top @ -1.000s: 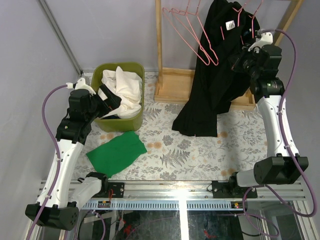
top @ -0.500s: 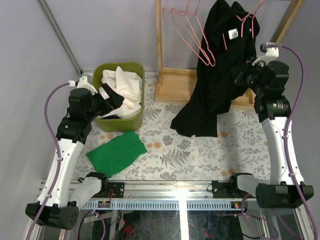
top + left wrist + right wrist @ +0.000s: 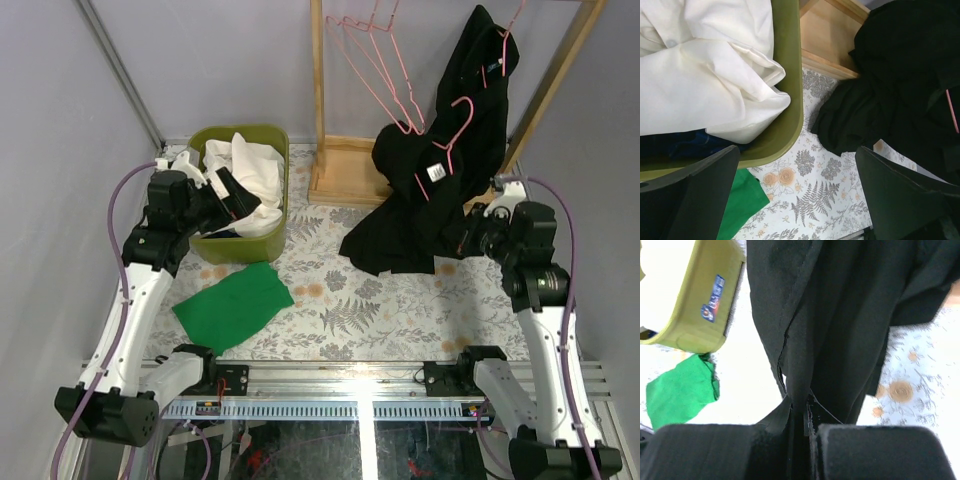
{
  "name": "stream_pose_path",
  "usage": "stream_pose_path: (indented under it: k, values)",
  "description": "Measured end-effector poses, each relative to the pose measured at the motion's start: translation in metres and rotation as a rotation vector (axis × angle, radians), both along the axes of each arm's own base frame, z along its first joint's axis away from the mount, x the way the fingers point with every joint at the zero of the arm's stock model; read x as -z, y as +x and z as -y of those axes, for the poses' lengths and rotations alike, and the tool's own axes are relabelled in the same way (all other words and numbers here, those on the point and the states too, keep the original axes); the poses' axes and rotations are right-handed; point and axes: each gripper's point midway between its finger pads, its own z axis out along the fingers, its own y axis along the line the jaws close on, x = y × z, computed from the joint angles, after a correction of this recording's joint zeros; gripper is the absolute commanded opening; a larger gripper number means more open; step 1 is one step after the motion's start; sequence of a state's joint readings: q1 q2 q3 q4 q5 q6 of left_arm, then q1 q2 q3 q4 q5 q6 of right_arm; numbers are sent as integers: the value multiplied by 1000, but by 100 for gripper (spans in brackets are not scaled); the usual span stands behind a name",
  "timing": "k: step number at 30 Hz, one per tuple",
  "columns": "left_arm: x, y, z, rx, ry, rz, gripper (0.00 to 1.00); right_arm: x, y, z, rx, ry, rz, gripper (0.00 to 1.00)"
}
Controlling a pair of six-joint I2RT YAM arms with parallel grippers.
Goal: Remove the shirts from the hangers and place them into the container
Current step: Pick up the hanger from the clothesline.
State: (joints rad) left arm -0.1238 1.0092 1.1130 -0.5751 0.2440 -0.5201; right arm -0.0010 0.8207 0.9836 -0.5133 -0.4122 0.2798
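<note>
Black fabric pinched tight in the right gripper (image 3: 805, 427): jaws clamped on a fold of the black shirt (image 3: 420, 200), which has come off the rail of the wooden rack (image 3: 318, 90) at the far edge of the table (image 3: 400, 310), a pink hanger (image 3: 452, 135) caught in it. Left gripper (image 3: 228, 192) gapes wide over the olive container (image 3: 262, 133) in the far-left corner, white shirt (image 3: 252, 170) heaped inside.
</note>
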Motion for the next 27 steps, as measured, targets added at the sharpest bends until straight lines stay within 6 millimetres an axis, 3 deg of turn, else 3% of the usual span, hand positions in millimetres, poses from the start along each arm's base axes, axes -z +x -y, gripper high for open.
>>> stream_pose_path:
  k: [5,11,20,27]
  values:
    - [12,4,9,42,-19,-48,100,19,-15,14,76,-45,-63,0]
    - [15,4,14,69,-31,-63,100,41,-20,13,27,-82,-168,0]
    - [20,7,22,99,-37,-74,100,22,-39,1,-65,-77,-65,0]
    - [25,6,31,127,-35,-91,100,49,-40,2,-78,-84,-236,0]
